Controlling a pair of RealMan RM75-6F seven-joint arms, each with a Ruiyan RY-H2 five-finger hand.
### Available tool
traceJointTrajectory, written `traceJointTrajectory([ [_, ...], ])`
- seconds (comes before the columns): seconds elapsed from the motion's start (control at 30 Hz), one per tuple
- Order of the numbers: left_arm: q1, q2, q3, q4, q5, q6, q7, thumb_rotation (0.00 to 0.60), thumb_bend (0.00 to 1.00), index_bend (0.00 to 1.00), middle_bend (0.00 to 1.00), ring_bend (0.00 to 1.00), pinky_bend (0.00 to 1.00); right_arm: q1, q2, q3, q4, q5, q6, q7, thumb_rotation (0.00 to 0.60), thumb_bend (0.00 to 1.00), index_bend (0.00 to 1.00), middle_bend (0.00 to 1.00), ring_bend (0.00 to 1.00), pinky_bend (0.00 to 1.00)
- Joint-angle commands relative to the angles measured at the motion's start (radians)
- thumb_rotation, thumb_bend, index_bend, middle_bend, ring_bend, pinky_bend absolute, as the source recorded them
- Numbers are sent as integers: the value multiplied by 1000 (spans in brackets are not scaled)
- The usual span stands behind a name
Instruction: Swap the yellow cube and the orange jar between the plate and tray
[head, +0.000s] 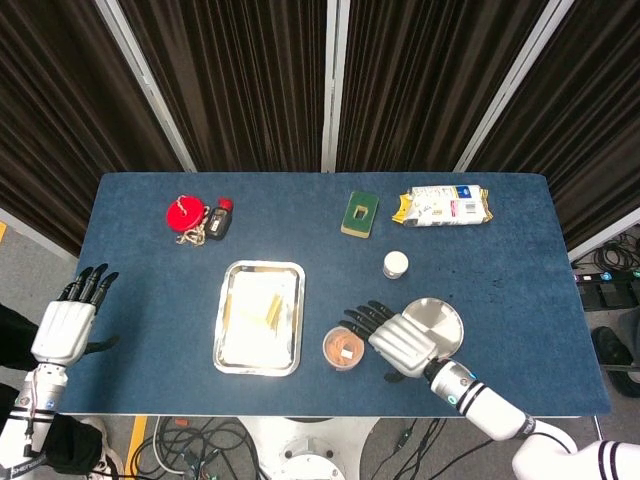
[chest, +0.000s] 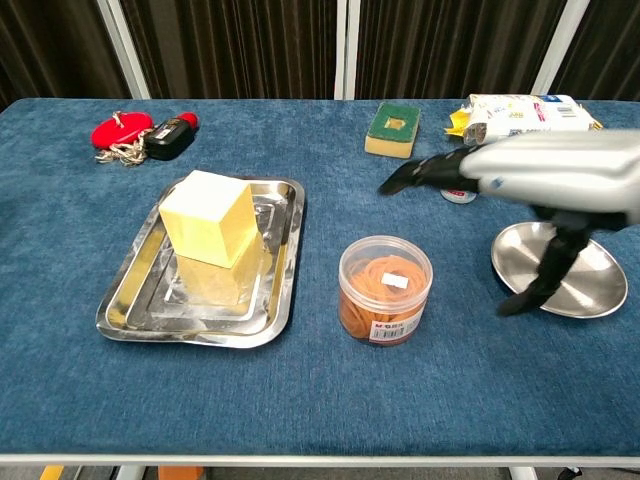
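Note:
The yellow cube (chest: 208, 218) stands in the steel tray (chest: 138, 303) at the left; from above the yellow cube (head: 262, 308) looks pale inside the tray (head: 258, 358). The orange jar (chest: 385, 290) stands on the cloth between tray and round steel plate (chest: 560, 272). My right hand (chest: 520, 172) hovers open just right of the orange jar (head: 343, 348), fingers spread toward it, not touching; the right hand (head: 397, 339) covers part of the plate (head: 440, 320). My left hand (head: 66, 323) is open, off the table's left edge.
A small white jar (chest: 464, 177), a green-and-yellow sponge (chest: 392, 129) and a snack bag (chest: 525, 117) lie at the back right. A red disc with a black key fob (chest: 140, 136) sits at the back left.

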Motion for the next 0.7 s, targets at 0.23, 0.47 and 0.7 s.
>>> traceJointTrajectory([
  [0.23, 28, -11, -16, 40, 6, -17, -24, 600, 60, 84, 17, 0, 211, 60, -159, -23, 85, 136, -5, -147, 600, 0, 0, 67, 0, 163],
  [0.47, 48, -18, -27, 62, 13, -23, -41, 600, 60, 85, 17, 0, 212, 73, -239, -19, 131, 143, 51, -172, 600, 55, 41, 156, 65, 351],
  [0.7, 58, -19, -36, 72, 24, -37, -51, 600, 60, 85, 19, 0, 212, 67, -278, -33, 170, 114, 102, -178, 600, 196, 441, 440, 376, 649],
])
